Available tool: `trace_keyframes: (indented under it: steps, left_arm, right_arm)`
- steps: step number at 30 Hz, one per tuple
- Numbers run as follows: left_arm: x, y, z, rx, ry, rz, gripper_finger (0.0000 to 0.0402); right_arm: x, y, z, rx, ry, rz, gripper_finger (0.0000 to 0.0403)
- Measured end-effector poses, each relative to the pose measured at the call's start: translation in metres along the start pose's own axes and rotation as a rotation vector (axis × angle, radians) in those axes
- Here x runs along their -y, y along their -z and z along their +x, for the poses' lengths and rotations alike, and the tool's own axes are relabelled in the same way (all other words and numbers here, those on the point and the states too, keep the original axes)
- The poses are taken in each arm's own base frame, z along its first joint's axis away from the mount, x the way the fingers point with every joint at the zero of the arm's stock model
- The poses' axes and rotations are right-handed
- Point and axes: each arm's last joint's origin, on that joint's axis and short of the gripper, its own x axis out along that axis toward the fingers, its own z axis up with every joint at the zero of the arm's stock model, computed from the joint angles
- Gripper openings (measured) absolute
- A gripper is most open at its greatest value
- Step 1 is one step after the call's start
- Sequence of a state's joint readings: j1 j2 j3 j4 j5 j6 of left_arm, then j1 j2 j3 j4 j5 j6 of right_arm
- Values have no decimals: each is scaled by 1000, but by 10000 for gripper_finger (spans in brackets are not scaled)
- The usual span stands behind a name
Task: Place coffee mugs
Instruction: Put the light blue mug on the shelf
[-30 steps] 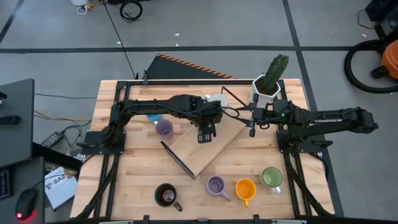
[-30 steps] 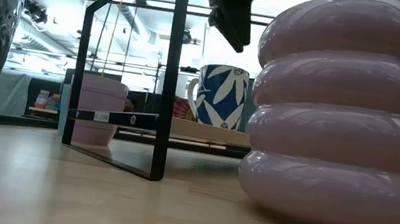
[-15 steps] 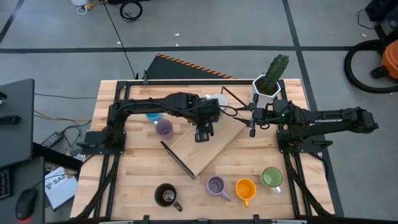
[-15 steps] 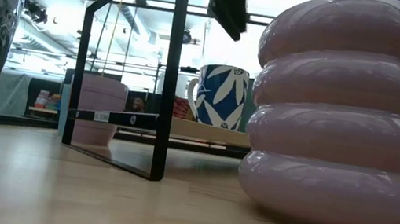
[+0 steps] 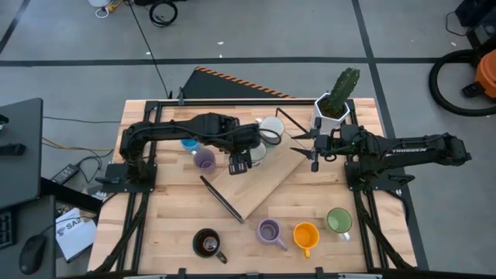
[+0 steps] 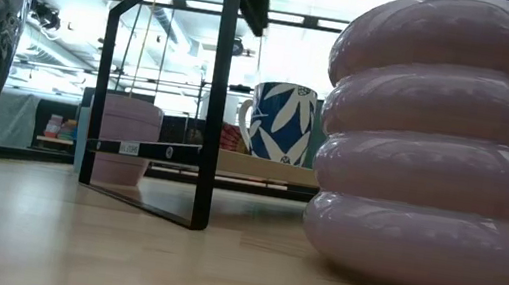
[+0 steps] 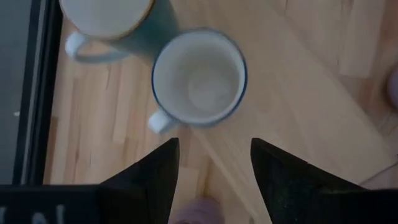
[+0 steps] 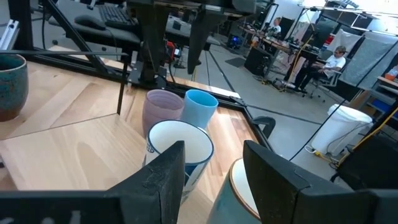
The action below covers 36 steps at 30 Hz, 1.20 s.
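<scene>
Eight mugs (image 5: 269,230) on table; left tool (image 5: 239,164) part open, right tool (image 5: 301,142) apart, both empty.

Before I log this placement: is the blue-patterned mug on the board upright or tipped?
Upright. The blue-patterned mug stands on its base; the left wrist view looks straight down into its empty inside.

Both arms are showing as dark, near-black jointed links with thin black cables looping along them. The left arm (image 5: 194,128) is wearing bundled cable over its rounded joints, and its gripper (image 7: 211,180) is showing two flat, matte black fingers (image 7: 149,177) tapering to blunt wedge tips. The right arm (image 5: 411,149) is carrying white TROSSEN lettering along its upper link, with a small green light glowing near its wrist. Its gripper (image 8: 208,171) is showing the same broad black fingers.
</scene>
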<state>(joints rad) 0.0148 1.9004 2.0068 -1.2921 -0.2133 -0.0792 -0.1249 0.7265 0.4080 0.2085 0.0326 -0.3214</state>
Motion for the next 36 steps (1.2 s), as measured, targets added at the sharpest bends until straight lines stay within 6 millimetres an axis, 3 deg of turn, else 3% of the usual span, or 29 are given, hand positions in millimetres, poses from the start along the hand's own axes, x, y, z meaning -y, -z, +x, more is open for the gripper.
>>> trace_keyframes:
  steps: [8,13,19,27,36]
  left_arm:
    - [-5,35,-5,21,-12,-118,205]
    - [-17,57,-10,5,-80,-311,205]
    - [-32,84,17,-190,-128,-543,205]
    - [-58,118,59,-386,-176,-613,205]
    - [-85,126,70,-398,-132,-633,205]
  right_arm:
    - [0,0,0,5,1,8,169]
    - [0,-1,0,6,1,7,169]
    - [0,0,0,0,-1,5,169]
    - [0,0,0,0,-1,-12,169]
    - [0,1,0,-12,-5,-15,169]
